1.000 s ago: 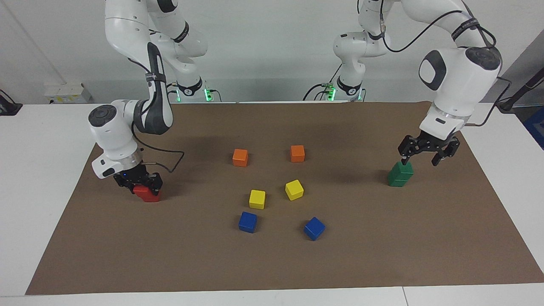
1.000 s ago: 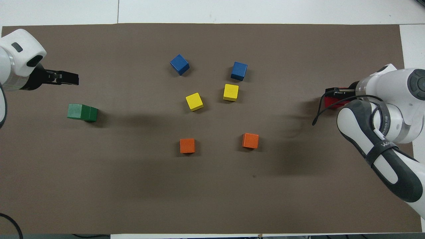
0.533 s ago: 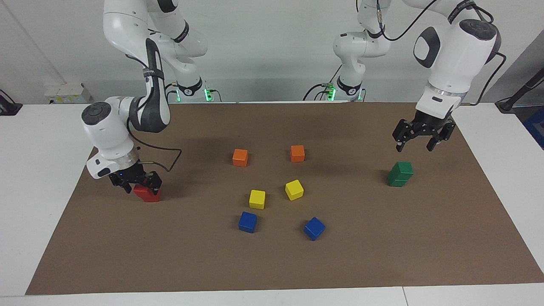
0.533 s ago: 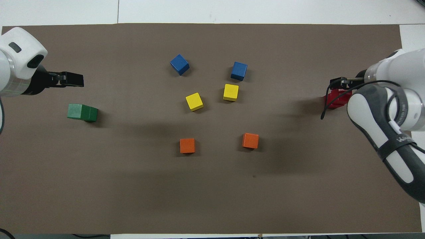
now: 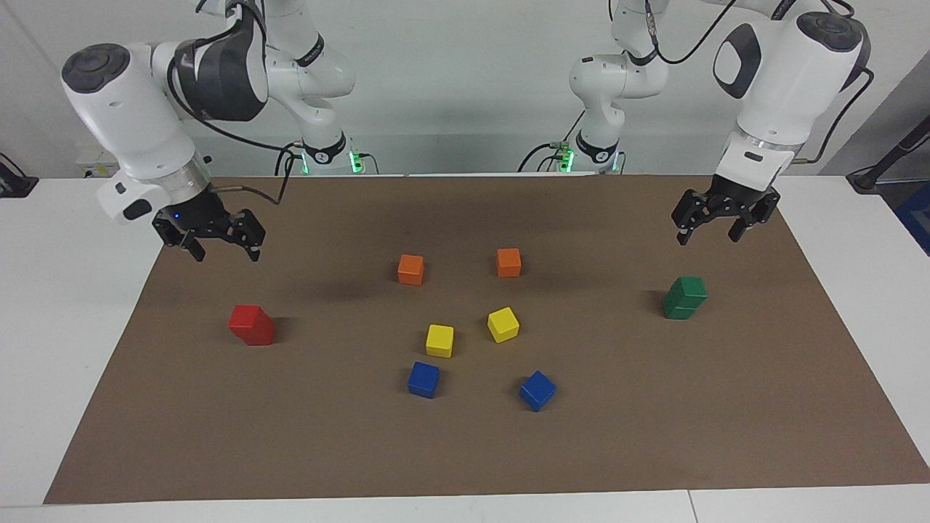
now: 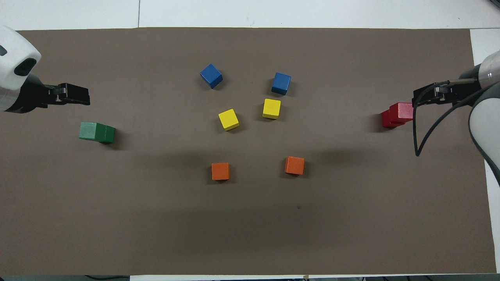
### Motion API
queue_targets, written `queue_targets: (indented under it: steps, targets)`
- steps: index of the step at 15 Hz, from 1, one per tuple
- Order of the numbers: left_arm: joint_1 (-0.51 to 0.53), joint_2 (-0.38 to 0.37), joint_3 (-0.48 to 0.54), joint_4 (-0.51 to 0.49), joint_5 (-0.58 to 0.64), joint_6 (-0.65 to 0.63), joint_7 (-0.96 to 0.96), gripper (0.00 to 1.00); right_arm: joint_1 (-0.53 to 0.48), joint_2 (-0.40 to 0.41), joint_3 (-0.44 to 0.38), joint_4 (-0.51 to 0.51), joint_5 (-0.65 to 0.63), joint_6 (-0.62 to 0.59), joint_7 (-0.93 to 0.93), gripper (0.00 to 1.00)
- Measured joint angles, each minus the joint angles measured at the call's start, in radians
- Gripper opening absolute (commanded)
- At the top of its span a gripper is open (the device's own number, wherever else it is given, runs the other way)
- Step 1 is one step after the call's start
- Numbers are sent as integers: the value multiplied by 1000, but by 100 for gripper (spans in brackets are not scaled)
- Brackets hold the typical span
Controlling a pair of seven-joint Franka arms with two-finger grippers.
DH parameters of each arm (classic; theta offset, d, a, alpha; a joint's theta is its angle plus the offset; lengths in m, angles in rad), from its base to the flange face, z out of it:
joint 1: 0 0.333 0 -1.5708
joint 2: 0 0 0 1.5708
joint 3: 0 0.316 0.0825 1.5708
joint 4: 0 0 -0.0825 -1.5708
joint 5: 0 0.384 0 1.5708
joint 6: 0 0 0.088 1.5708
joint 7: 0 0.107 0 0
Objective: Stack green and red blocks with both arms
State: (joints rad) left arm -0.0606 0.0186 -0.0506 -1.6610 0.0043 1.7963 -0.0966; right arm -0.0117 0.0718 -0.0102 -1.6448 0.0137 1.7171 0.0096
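Note:
Two green blocks (image 5: 684, 298) stand stacked one on the other toward the left arm's end of the table; the stack also shows in the overhead view (image 6: 96, 132). Two red blocks (image 5: 252, 325) stand stacked toward the right arm's end, the top one slightly askew; this stack also shows from overhead (image 6: 397, 115). My left gripper (image 5: 707, 237) is open and empty, raised above the mat beside the green stack (image 6: 84, 95). My right gripper (image 5: 225, 253) is open and empty, raised well above the mat beside the red stack (image 6: 421, 94).
On the brown mat (image 5: 654, 436), in the middle, lie two orange cubes (image 5: 410, 269) (image 5: 508, 262), two yellow cubes (image 5: 439, 340) (image 5: 503, 324) and two blue cubes (image 5: 423, 379) (image 5: 538, 390). White table surrounds the mat.
The right gripper let go of the top red block and rose high off the red stack. The left gripper rose away from the green stack. Both stacks stayed put.

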Motion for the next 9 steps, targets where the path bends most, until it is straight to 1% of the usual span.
queue_targets:
  steps: [2, 4, 6, 9]
  targets:
    - [1, -3, -4, 53, 0, -113, -20, 100, 4, -31, 0, -1, -3, -70, 0, 100]
    - [2, -10, -4, 77, 0, -197, -49, 100, 4, -41, 0, -1, -4, -109, 0, 100]
    - [8, -13, -4, 75, 0, -235, -63, 100, 4, -41, 0, -1, -4, -137, 0, 100]
    - [14, -14, -4, 63, 0, -243, -73, 100, 4, -41, 0, -1, -5, -145, 0, 100]
